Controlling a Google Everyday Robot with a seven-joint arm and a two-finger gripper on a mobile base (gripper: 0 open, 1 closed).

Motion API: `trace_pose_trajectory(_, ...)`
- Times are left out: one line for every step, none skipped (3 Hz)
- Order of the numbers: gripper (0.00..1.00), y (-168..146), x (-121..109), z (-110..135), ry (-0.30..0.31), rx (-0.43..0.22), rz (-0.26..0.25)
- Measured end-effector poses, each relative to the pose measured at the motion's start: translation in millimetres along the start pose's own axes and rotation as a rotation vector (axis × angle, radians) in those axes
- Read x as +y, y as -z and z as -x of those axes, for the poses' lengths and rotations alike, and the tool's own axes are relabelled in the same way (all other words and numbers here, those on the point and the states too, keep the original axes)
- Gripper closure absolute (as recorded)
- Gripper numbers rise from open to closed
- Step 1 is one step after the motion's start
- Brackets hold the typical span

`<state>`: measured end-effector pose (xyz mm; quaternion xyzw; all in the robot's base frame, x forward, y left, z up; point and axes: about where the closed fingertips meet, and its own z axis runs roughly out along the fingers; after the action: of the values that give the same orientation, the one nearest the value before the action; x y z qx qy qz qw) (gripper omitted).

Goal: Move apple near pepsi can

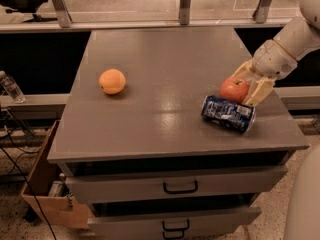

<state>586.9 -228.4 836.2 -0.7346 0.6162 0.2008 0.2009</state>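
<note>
The red apple is on the right side of the grey tabletop, just behind the pepsi can. The dark blue pepsi can lies on its side near the front right edge, almost touching the apple. My gripper reaches in from the right. Its pale fingers stand on either side of the apple and are opening to release it at table height.
A plain orange fruit sits on the left part of the tabletop. The top belongs to a drawer cabinet with handles in front. A cardboard box stands on the floor at the left. A rail with posts runs behind.
</note>
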Motion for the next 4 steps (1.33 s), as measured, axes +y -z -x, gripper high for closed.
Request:
trace_pose_trajectory(0.0,-1,1,0,0.006,0.014,0.01)
trace_pose_trajectory(0.0,14,5,-3,-0.009,0.028,-0.017)
trace_pose_trajectory(0.0,58,14,-17,-0.077,0.035,-0.131)
trace_pose_trajectory(0.0,108,29,-37,-0.168,0.04,-0.275)
